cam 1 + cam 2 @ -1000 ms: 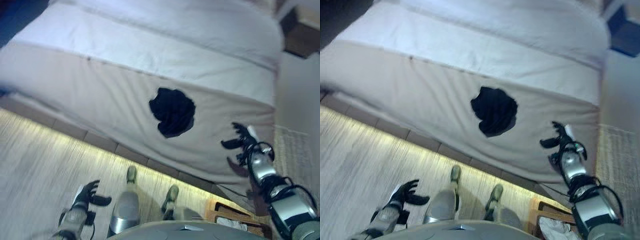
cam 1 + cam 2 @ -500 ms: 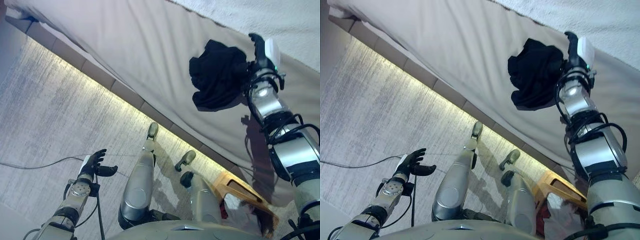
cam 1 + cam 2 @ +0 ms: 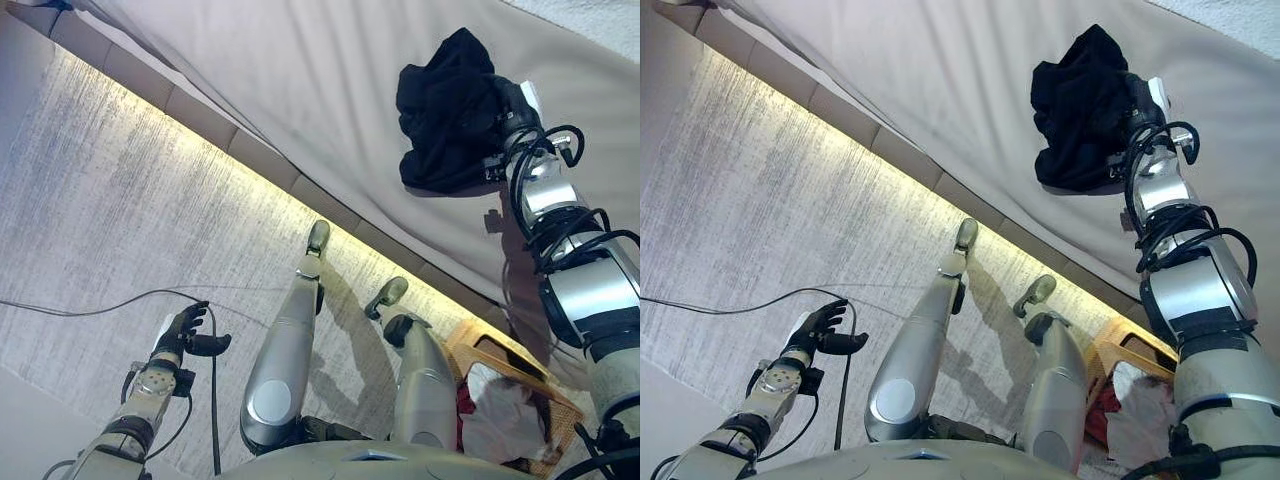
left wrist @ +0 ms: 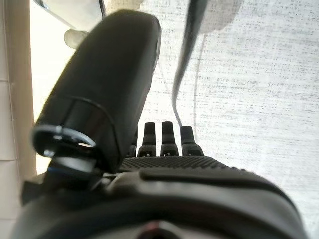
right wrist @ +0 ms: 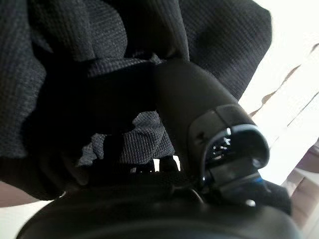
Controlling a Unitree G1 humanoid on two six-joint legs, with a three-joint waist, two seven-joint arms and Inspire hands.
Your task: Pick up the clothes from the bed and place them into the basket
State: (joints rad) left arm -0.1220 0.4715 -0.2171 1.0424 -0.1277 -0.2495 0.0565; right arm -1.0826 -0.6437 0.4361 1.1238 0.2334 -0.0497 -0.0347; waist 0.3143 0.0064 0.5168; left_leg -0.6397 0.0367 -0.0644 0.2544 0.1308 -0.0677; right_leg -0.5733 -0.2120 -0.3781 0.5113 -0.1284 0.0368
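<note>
Right hand (image 3: pixel 513 108) buried in black garment (image 3: pixel 447 112) on bed (image 3: pixel 300 90), grip impossible to tell; left hand (image 3: pixel 183 330) spread, about level with bed top.

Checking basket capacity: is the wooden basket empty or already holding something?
Not empty: the basket already holds white cloth and something red.

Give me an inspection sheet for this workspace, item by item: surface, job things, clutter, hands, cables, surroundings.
Surface: beige bed cover, bare apart from one garment.
Job's things: black garment bunched on the bed; wooden basket on the floor at the robot's right, already holding white cloth.
Clutter: nothing seen.
Hands: right hand buried in the black garment, fingers hidden; left hand high over the floor, open, empty.
Cables: thin dark cable across the floor.
Surroundings: pale carpet, lit strip under the bed edge.
</note>
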